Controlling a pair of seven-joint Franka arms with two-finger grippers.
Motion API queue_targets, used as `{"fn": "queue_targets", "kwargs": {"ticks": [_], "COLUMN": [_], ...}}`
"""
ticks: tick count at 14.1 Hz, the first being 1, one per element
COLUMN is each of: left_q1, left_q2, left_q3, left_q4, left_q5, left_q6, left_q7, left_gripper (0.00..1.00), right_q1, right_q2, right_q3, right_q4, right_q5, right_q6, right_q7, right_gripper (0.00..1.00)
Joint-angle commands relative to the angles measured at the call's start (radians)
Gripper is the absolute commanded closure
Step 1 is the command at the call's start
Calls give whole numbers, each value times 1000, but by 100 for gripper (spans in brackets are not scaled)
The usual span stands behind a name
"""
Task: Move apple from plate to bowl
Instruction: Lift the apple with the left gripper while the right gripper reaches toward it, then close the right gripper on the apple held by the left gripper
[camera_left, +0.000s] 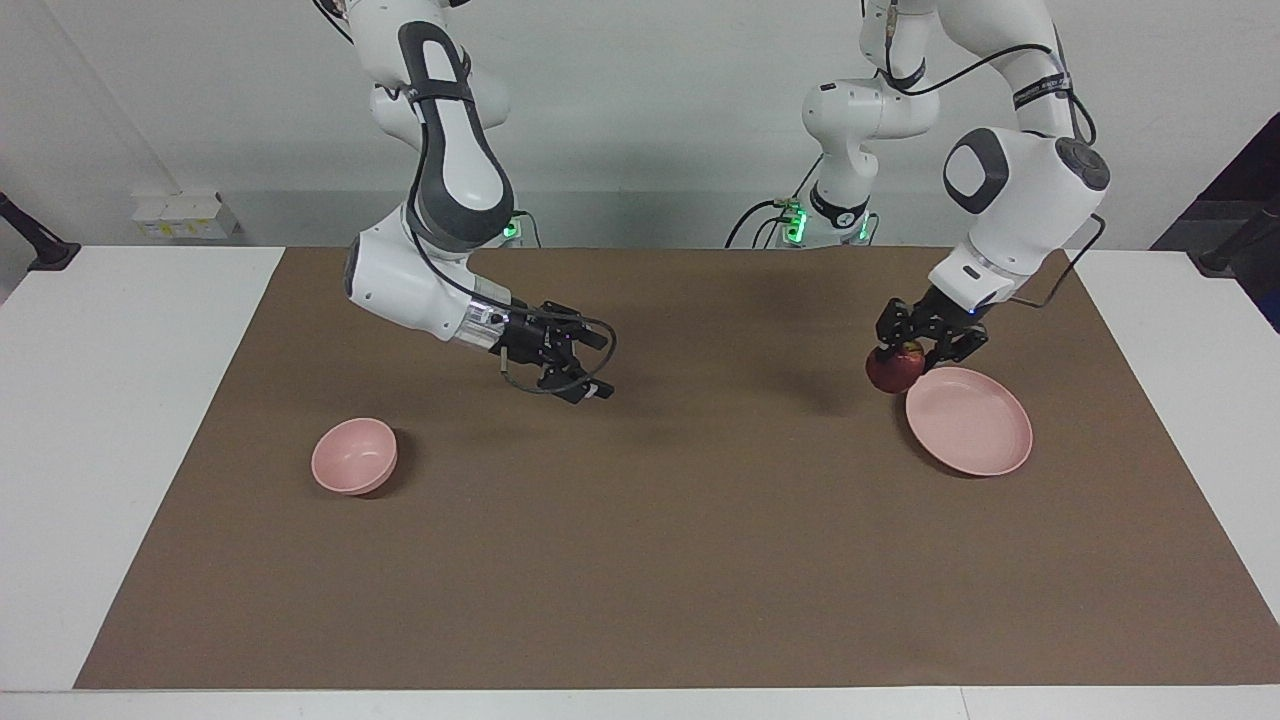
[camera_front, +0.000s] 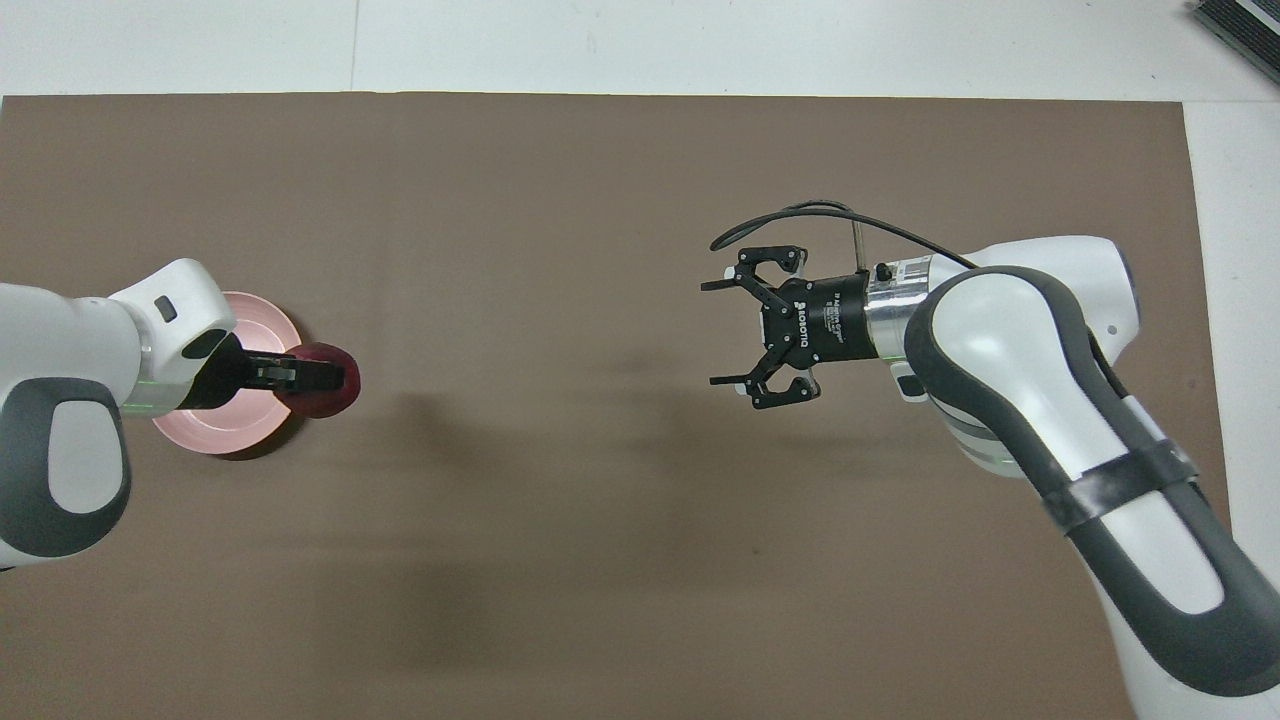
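My left gripper is shut on the dark red apple and holds it in the air, over the mat just off the rim of the pale pink plate, toward the table's middle. The overhead view shows the apple in the left gripper past the plate's rim. The plate has nothing on it. The small pink bowl stands at the right arm's end of the table. My right gripper hangs open over the mat between bowl and plate, its fingers spread wide in the overhead view. The right arm hides the bowl there.
A brown mat covers most of the white table. Nothing else lies on the mat. The right forearm slants low over the mat near the bowl.
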Motion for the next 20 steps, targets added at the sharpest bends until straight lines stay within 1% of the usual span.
{"fn": "queue_targets", "kwargs": {"ticks": [1, 3, 5, 6, 9, 10, 13, 15, 18, 20], "left_q1": [-4, -4, -4, -4, -4, -4, -4, -4, -11, -23], "left_q2": [0, 0, -1, -1, -1, 2, 16, 34, 85, 111], "left_q3": [-57, -84, -120, -136, -167, -181, -201, -223, -250, -278], "left_q4": [15, 16, 18, 18, 22, 27, 35, 41, 82, 107], "left_q5": [-152, -274, -399, -440, -586, -609, -701, -717, -729, -750], "left_q6": [-7, 0, 32, 52, 77, 79, 92, 164, 233, 287], "left_q7": [-60, -69, -70, -73, -81, -81, -80, -78, -78, -80], "left_gripper": [100, 100, 100, 100, 100, 100, 100, 100, 100, 100], "right_q1": [38, 85, 116, 137, 176, 188, 200, 202, 202, 202], "right_q2": [31, 55, 77, 84, 92, 92, 86, 84, 81, 81], "right_q3": [2, 2, 2, 2, 2, 2, 4, 7, 25, 30], "right_q4": [-7, -5, 1, 5, 14, 13, 10, 11, 11, 13], "right_q5": [127, 225, 302, 328, 333, 335, 361, 388, 441, 453], "right_q6": [78, 157, 203, 220, 253, 269, 255, 250, 250, 252], "right_q7": [17, 13, -2, -19, -25, -34, -95, -125, -164, -168], "right_gripper": [0, 0, 0, 0, 0, 0, 0, 0, 0, 0]}}
